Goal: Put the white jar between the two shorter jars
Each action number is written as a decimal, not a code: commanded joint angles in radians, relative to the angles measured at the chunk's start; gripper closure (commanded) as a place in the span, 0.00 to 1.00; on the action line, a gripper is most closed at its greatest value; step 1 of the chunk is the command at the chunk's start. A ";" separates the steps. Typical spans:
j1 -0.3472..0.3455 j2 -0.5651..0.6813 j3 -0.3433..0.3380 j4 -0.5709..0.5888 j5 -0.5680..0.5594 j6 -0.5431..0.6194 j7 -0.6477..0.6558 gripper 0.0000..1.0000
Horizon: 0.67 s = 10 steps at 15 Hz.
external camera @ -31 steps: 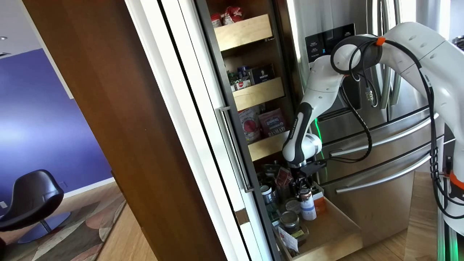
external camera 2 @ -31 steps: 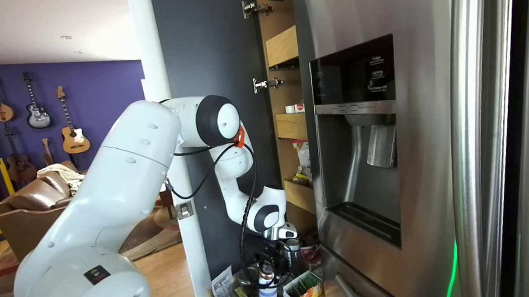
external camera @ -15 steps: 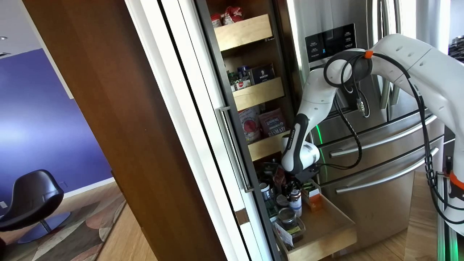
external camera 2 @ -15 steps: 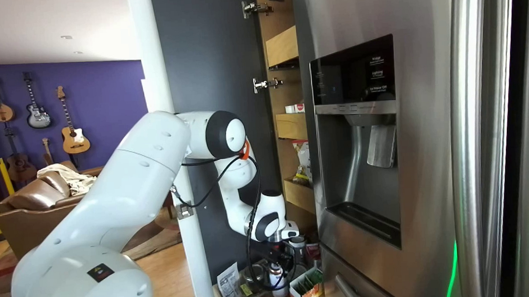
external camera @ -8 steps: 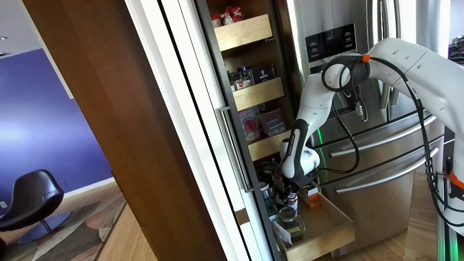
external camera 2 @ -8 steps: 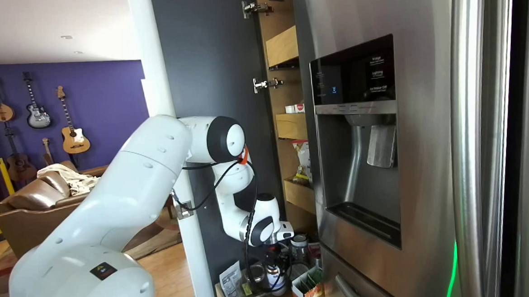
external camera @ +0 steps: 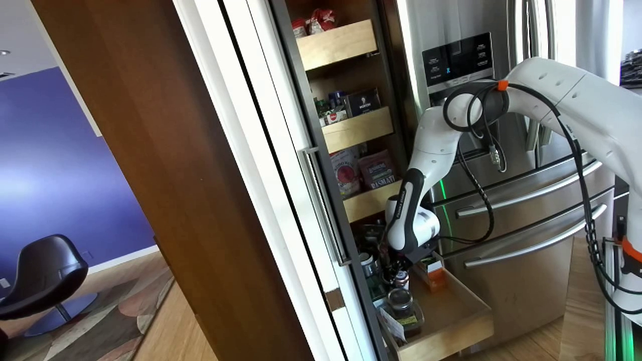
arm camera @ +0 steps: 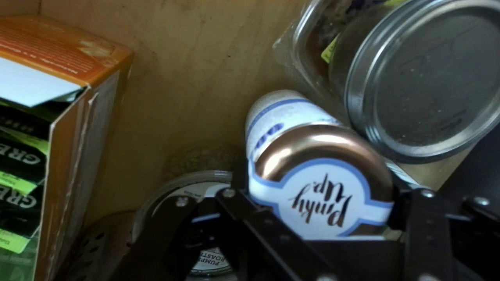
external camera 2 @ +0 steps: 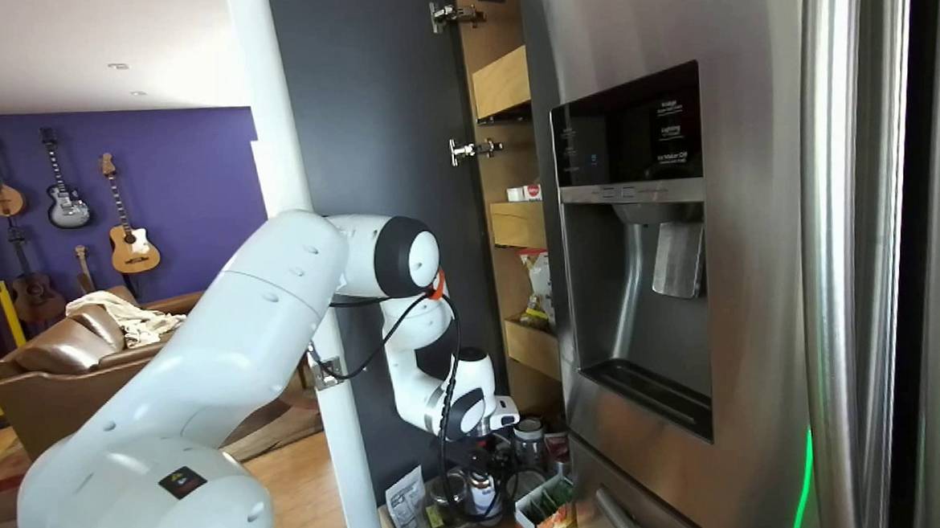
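The white jar (external camera: 402, 280), with a copper-coloured lid, is in the low pull-out drawer; it also shows in another exterior view (external camera 2: 485, 496) and in the wrist view (arm camera: 316, 175). My gripper (arm camera: 320, 189) is shut on it near the lid, one finger on each side. A short jar with a metal lid (arm camera: 433, 78) is close beside it, also seen in an exterior view (external camera: 400, 299). Another short jar with a labelled lid (arm camera: 211, 257) is on its other side, partly hidden by my fingers; it shows in an exterior view (external camera 2: 526, 481). I cannot tell whether the white jar touches the drawer floor.
An orange tea box (external camera: 436, 280) stands along the drawer's fridge side. A clear plastic tub (external camera: 412, 321) and a white packet (external camera 2: 408, 505) sit near the door side. Taller jars (external camera 2: 530, 446) stand deeper in. A shelf drawer (external camera: 373, 202) overhangs above.
My gripper has carried the white jar deeper into the drawer, toward the place beside the short jars. The arm has lowered. The drawer has slid inward slightly.
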 commanded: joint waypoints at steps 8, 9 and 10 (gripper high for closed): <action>-0.036 0.001 0.037 0.006 -0.022 -0.022 -0.025 0.00; -0.048 -0.022 0.052 -0.016 -0.017 -0.026 -0.028 0.00; -0.053 -0.045 0.059 -0.038 -0.012 -0.026 -0.024 0.00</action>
